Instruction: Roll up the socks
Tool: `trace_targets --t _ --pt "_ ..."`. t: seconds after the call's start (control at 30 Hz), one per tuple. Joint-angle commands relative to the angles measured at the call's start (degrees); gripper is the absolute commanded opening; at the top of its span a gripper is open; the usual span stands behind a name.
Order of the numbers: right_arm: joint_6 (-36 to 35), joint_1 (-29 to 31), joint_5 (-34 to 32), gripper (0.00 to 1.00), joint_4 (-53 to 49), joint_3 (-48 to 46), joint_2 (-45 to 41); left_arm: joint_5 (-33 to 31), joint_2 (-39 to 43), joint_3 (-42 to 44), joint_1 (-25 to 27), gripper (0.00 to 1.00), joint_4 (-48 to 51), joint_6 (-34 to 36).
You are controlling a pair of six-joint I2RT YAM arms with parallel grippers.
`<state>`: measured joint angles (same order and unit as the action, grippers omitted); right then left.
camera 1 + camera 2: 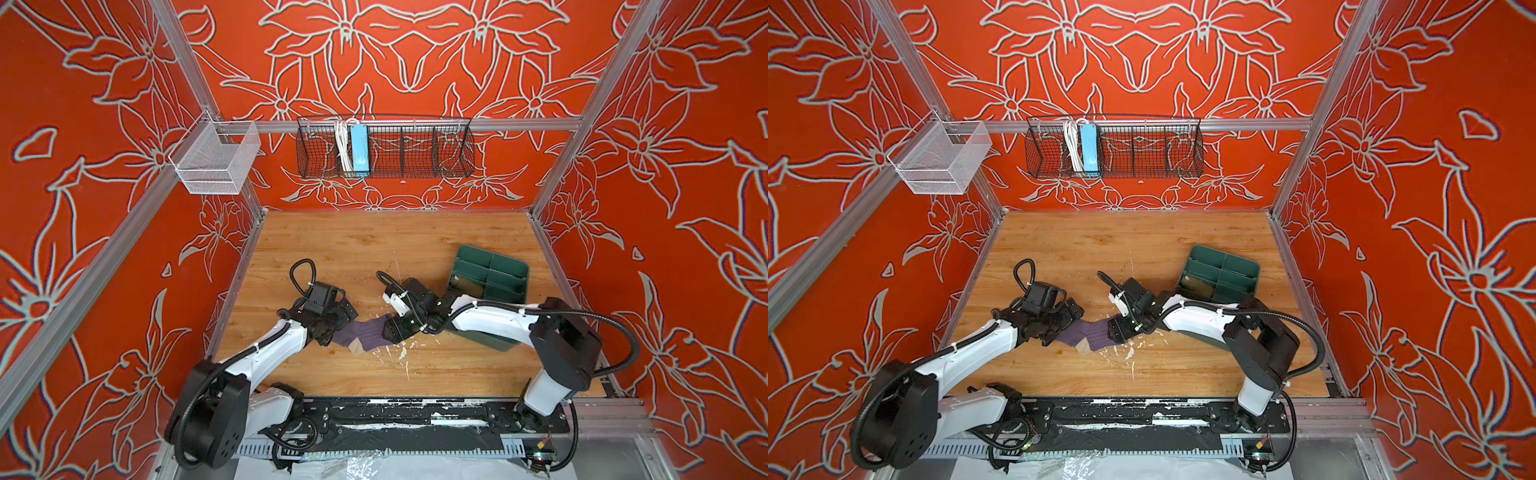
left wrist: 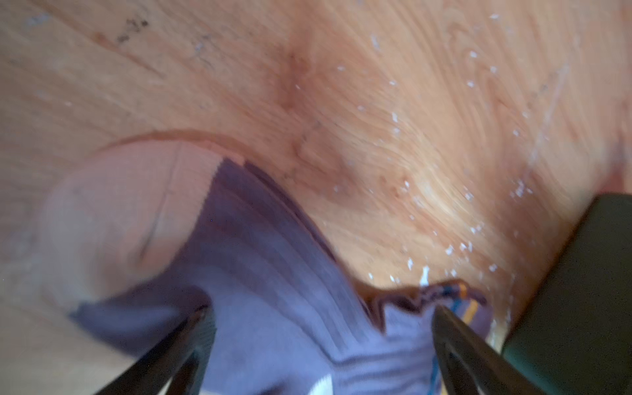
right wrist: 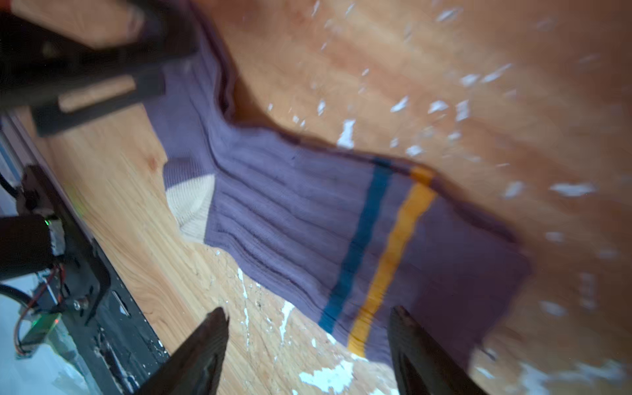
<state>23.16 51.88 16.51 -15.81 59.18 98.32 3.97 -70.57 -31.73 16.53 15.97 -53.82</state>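
Top views: in both we see the purple sock lying on the table, front-middle, strung between the two grippers.
Sock ends: the foot end runs under the left gripper, and the cuff end runs under the right gripper.
Heel: a beige patch on the sock's front edge, between the grippers.
Left wrist: we find the fingers spread wide, with ribbed purple cloth filling the gap and nothing pinched. The tips sit on or just over the cloth — we cannot tell which.
Toe: beige and blurred, beyond the left fingertips, flat on the wood.
Right wrist: fingers are apart, hanging over the cuff's edge, and grip nothing. One tip is over bare wood, the other over purple cloth.
Cuff: a teal stripe and a yellow stripe cross it side by side, and the cloth lies flat.
Tray: dark green and divided, at back right of the sock and apart from it — the right arm crosses in front and hides its near part.
Olive sock: what looks like it sits in a near-left tray compartment. It is too small and dim for us to tell more.
Flecks: white specks dot the wood just beside the cuff.
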Motion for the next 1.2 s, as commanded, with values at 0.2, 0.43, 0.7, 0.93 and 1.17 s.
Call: trace_targets --t 0.2,0.43,0.7,0.93,1.17 --pt "-1.6 3.2 -2.8 0.76 0.6 -1.3 4.6 -2.7 -10.5 -5.4 -1.6 0.98 -7.5 2.4" --pt "1.6 7.6 -1.0 0.76 4.3 -3.2 3.7 2.4 -28.6 -21.4 -0.6 0.98 -9.7 7.8" --pt "-0.1 8.0 -2.9 0.77 1.8 -6.0 -9.3 8.3 -38.4 -31.7 3.8 0.98 -18.3 14.7" --pt "-0.4 4.7 -9.0 0.82 -2.5 -8.0 -26.1 15.8 -28.5 -41.6 3.8 0.98 -11.9 28.9" --pt "-0.3 -7.1 -6.4 0.83 -4.4 -5.9 -28.6 14.9 -2.7 -34.9 3.8 0.98 0.0 37.5"
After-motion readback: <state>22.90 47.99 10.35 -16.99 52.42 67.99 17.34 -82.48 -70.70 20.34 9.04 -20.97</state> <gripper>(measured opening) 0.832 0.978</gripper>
